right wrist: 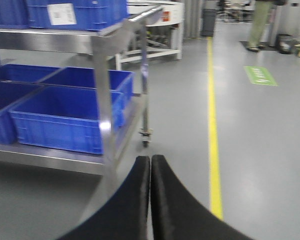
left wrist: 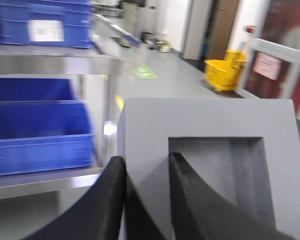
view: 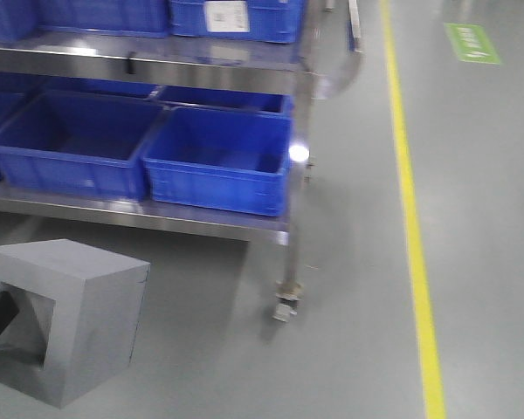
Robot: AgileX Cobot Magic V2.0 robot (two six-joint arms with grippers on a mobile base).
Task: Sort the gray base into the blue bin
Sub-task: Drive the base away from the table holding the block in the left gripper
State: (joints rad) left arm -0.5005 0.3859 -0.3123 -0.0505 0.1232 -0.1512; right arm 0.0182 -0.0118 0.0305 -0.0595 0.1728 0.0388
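While the left gripper (left wrist: 146,165) pinches a wall of the matte light-gray recessed block (left wrist: 205,117), the deep bright-blue plastic bin (view: 214,183) lies ahead, shelved; right gripper (right wrist: 151,160) pressed together, empty.

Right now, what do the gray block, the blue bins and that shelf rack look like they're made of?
Gray base: matte, no glare; probably dense foam or molded plastic, hard to say which.
Blue bin: molded plastic, with smooth, slightly shiny walls and a thick rim.
Shelf rack: bare metal, likely stainless steel, with bright streaky reflections.
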